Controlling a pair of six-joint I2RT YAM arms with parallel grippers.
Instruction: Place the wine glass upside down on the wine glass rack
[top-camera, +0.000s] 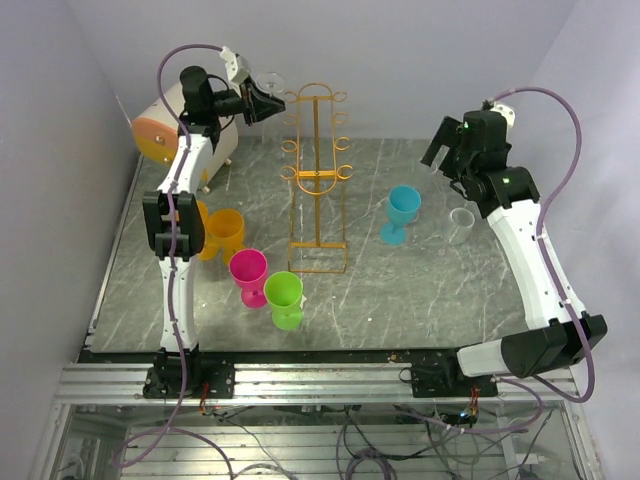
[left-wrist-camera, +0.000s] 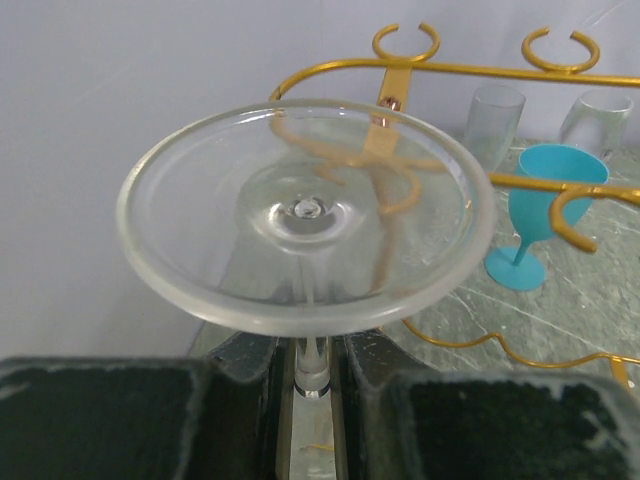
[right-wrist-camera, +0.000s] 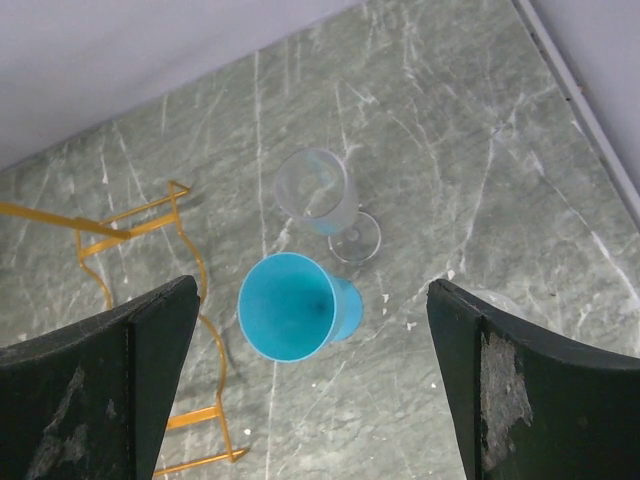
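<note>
up at the back left, beside the rounded top of the wine glass rack (top-camera: 317, 180), one clear wine glass (left-wrist-camera: 305, 215) hung off the table (top-camera: 450, 300) in my left gripper (left-wrist-camera: 312, 352). the jaws were drawn in tight on its thin stem, and the round foot stuck up above them. the bowl end was hidden from my wrist camera. the foot sat just to the left of the wire, and whether it touched i could not tell.

i counted one rack, standing upright mid-table on its rectangular base. the left wrist view showed two more clear glasses (left-wrist-camera: 495, 120) standing past the rack on the right side. the overhead view showed only one of them plainly. the coloured ones were four that i could be sure of. one blue goblet (top-camera: 404, 212) stood right of the rack. one pink goblet (top-camera: 248, 275) and one green goblet (top-camera: 285, 298) stood close together at its near left. one orange goblet (top-camera: 227, 232) was partly behind my left arm. one cream drum (top-camera: 165, 130) lay in the far left corner.

my right gripper (right-wrist-camera: 312, 300) hung spread wide with nothing in it, above the blue goblet and a clear glass, well apart from the rack.
</note>
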